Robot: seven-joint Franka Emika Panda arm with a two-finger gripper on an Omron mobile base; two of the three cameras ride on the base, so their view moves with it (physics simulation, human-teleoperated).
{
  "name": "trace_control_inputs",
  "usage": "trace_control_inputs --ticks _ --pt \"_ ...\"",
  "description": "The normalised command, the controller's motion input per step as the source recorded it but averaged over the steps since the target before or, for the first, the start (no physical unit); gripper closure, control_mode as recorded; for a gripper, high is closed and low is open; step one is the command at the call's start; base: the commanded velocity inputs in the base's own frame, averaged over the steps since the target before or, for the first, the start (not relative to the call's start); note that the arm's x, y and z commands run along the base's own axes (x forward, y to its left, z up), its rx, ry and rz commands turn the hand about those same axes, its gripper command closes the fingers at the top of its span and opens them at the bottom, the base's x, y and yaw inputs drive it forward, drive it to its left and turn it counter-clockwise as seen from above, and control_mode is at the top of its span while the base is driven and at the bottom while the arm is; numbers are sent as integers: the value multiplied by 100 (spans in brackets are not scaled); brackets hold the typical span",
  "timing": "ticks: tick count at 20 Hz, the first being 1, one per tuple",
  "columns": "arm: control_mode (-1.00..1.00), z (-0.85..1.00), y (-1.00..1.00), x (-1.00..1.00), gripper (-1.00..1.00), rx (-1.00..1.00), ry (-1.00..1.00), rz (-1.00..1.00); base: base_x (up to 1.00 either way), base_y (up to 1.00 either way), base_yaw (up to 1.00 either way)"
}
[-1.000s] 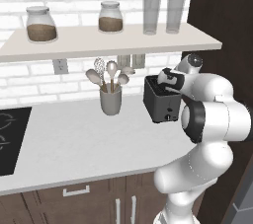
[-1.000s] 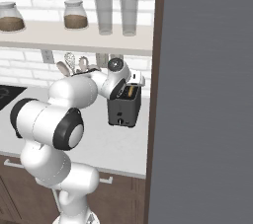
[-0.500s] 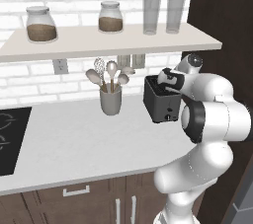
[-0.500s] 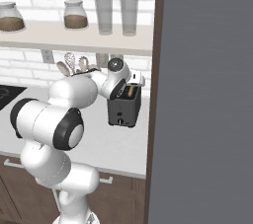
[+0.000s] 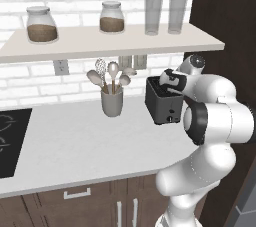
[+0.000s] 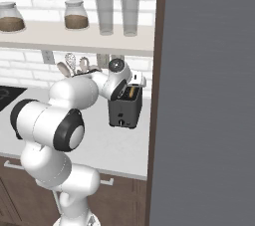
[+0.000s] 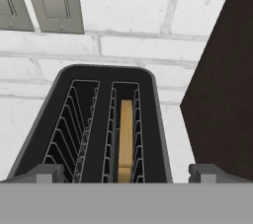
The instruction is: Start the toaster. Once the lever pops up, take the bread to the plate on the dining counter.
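The dark grey toaster (image 5: pixel 162 107) (image 6: pixel 124 114) stands on the pale worktop against the white brick wall, beside a tall dark cabinet. Its top (image 7: pixel 94 129) has two slots, and the tan bread (image 7: pixel 126 136) (image 6: pixel 132 92) sits down in the right-hand one; the left slot is empty. My gripper (image 5: pixel 167 83) (image 6: pixel 134 80) (image 7: pixel 126 173) hovers just above the toaster's near end, open, with one fingertip on each side of the toaster and nothing held. The plate and the dining counter are out of view.
A grey utensil cup (image 5: pixel 112 102) stands left of the toaster. A shelf (image 5: pixel 100 43) with jars and glasses hangs over the worktop. The dark cabinet (image 5: pixel 227 26) (image 6: pixel 209 95) walls off the right side. A black cooktop (image 5: pixel 10 141) lies far left.
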Motion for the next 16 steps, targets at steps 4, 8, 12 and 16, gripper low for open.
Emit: trace_control_inputs --ticks 4,8,12,16 --pt "-100 0 0 0 -100 0 0 0 0 0 0" --pt "-100 0 0 0 -100 0 0 0 0 0 0" --pt "-100 0 0 0 -100 0 0 0 0 0 0" --pt "-100 0 0 0 -100 0 0 0 0 0 0"
